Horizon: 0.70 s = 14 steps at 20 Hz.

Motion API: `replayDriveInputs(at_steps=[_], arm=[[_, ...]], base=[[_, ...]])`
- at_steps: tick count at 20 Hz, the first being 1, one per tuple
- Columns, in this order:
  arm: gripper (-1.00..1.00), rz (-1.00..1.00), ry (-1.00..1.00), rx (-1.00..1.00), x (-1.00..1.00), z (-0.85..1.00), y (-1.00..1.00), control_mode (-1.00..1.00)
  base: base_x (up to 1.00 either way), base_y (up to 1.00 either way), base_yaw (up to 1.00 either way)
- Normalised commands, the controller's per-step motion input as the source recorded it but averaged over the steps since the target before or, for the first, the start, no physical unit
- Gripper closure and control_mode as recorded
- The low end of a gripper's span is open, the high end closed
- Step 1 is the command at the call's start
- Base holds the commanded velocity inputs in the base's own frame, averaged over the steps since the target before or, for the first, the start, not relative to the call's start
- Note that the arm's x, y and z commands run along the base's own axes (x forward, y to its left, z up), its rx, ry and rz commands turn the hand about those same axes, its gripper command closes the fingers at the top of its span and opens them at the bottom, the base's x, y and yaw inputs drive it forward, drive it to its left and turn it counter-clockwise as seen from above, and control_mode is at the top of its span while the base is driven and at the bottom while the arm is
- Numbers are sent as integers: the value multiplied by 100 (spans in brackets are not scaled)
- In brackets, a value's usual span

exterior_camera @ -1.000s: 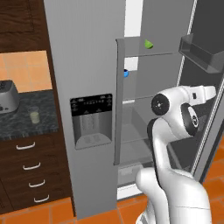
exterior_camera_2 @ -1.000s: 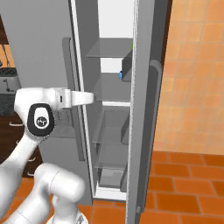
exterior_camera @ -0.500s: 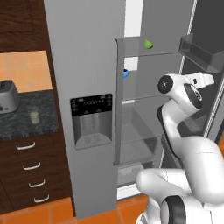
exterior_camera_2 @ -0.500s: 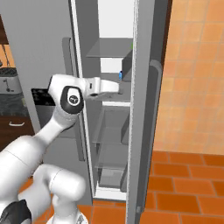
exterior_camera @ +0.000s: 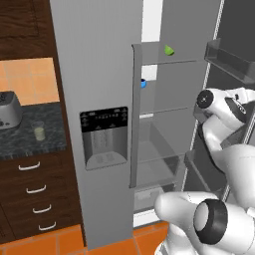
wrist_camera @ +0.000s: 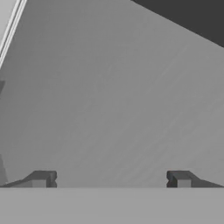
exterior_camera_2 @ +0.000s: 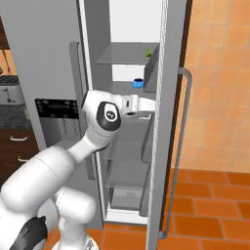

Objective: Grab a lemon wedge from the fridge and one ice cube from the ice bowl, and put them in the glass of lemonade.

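The grey fridge (exterior_camera: 94, 60) stands with its right door (exterior_camera_2: 168, 97) swung open. A small green lemon wedge (exterior_camera: 169, 50) lies on the top shelf, and the right base view also shows the wedge (exterior_camera_2: 148, 52). My white hand (exterior_camera_2: 133, 103) is at the inner side of the open door at mid height, well below the wedge. In the hand view my gripper (wrist_camera: 110, 179) is open, its fingertips (wrist_camera: 41, 178) far apart with nothing between them, facing a plain grey panel close ahead. The glass of lemonade (exterior_camera: 39, 132) stands on the dark counter to the left. The ice bowl and ice cube are out of view.
A small blue container (exterior_camera: 143, 83) sits on the second shelf, just above my hand. Door bins (exterior_camera: 226, 55) jut from the open door at the right. A steel toaster (exterior_camera: 9, 109) stands near the glass, above wooden drawers (exterior_camera: 30, 189). Clear fridge drawers (exterior_camera_2: 124, 195) sit low.
The arm has swung right and its elbow has dropped; the hand has moved from in front of the fridge to the inner side of the open door. The jaws stay wide.
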Motion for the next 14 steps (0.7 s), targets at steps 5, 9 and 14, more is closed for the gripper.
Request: replayDriveInputs(at_steps=[5,9,14], arm=[[-100,-6,0,0,37,-5,-79,-100],[-100,-2,0,3,2,0,-59,-100],[-100,-1,0,8,0,0,-18,-100]], base=[[0,0,0],[0,0,0],[0,0,0]])
